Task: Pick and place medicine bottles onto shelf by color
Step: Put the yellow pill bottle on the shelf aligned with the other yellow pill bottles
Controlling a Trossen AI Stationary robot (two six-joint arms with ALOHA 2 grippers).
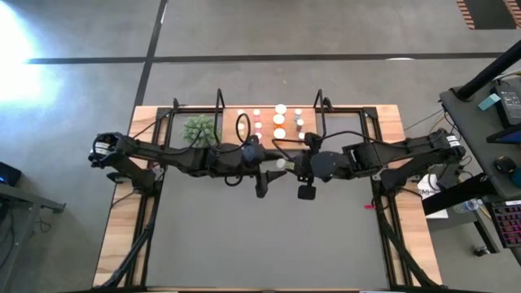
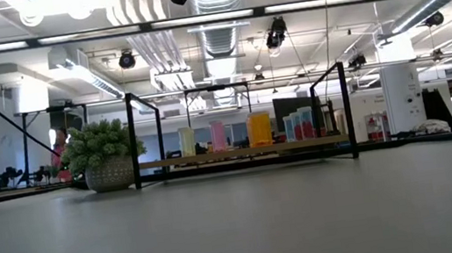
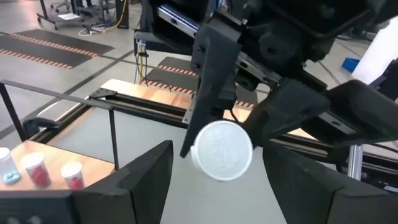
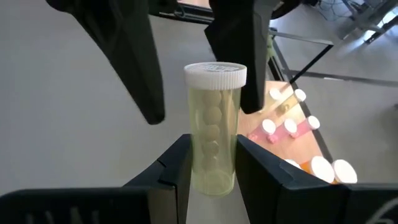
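My right gripper [image 1: 293, 165] is shut on a pale yellow-green medicine bottle [image 4: 212, 130] with a white cap [image 3: 221, 149], high above the dark mat [image 1: 269, 236]. My left gripper [image 1: 269, 166] faces it, open. Its fingers [image 4: 140, 68] stand on either side of the bottle's cap end, with a gap showing on one side. The wooden shelf [image 1: 232, 118] stands at the far edge and carries several bottles [image 1: 279, 122]. In the low view they stand upright in yellow, pink, orange and other colours [image 2: 259, 129]. My right gripper pinches the bottle's body at its lower half [image 4: 211, 171] between its two fingers [image 4: 177, 165]. The fingers lie along the bottle and slant downward toward the table's left. The cap end sticks out past the fingertips toward the left gripper. The bottle is lifted clear.
A small spiky green plant [image 1: 198, 129] in a pot [image 2: 110, 173] stands at the shelf's left end. Black frame uprights [image 2: 132, 140] rise at both short ends of the shelf. The grey mat spreads out below and in front of both arms.
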